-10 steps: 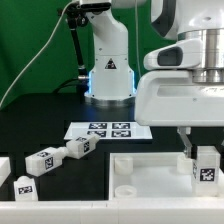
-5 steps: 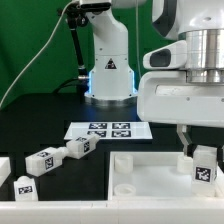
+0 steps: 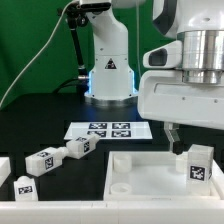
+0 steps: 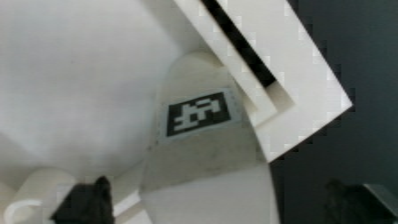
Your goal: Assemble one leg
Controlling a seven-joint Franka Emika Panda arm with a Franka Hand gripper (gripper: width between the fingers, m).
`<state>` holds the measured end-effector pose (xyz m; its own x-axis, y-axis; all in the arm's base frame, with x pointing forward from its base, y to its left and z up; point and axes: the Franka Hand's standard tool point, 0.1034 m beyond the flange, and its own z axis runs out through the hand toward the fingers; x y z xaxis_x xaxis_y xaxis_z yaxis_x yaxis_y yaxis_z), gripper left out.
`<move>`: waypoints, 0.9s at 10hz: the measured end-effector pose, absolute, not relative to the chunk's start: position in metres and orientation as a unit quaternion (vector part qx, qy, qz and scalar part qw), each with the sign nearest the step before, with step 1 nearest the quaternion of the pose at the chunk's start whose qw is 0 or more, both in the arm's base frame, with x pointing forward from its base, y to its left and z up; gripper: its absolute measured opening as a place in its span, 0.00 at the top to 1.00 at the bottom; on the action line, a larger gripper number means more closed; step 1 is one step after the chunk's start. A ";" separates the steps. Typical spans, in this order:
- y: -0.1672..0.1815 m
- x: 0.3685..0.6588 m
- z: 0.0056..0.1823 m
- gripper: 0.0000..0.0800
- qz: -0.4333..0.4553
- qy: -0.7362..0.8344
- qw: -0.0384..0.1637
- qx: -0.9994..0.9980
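We see the leg [image 3: 199, 163] upright on the white panel [image 3: 140, 172] | our fingers [image 3: 172, 133] apart, one on each side of its top

The arm [image 3: 105, 45] is glossy white with rounded shells and silver joint rings. Its base [image 3: 109, 88] glows blue around a black triangular warning mark; a black cable [image 3: 40, 60] trails toward nine o'clock.

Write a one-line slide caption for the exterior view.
Panda gripper open around the top of a tagged white leg standing on the square panel; three spare legs wait alongside.
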<state>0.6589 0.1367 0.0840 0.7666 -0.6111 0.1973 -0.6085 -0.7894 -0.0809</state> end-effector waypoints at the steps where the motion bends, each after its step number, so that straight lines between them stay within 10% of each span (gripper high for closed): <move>1: 0.137 0.659 0.085 0.20 -0.107 0.324 0.006 -0.940; 4: 0.138 0.656 0.124 0.19 -0.117 0.282 0.019 -0.952; 9: 0.136 0.653 0.113 0.19 -0.112 0.281 0.013 -0.953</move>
<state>0.6535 0.1362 0.1135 0.8168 -0.5390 0.2056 -0.5330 -0.8415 -0.0883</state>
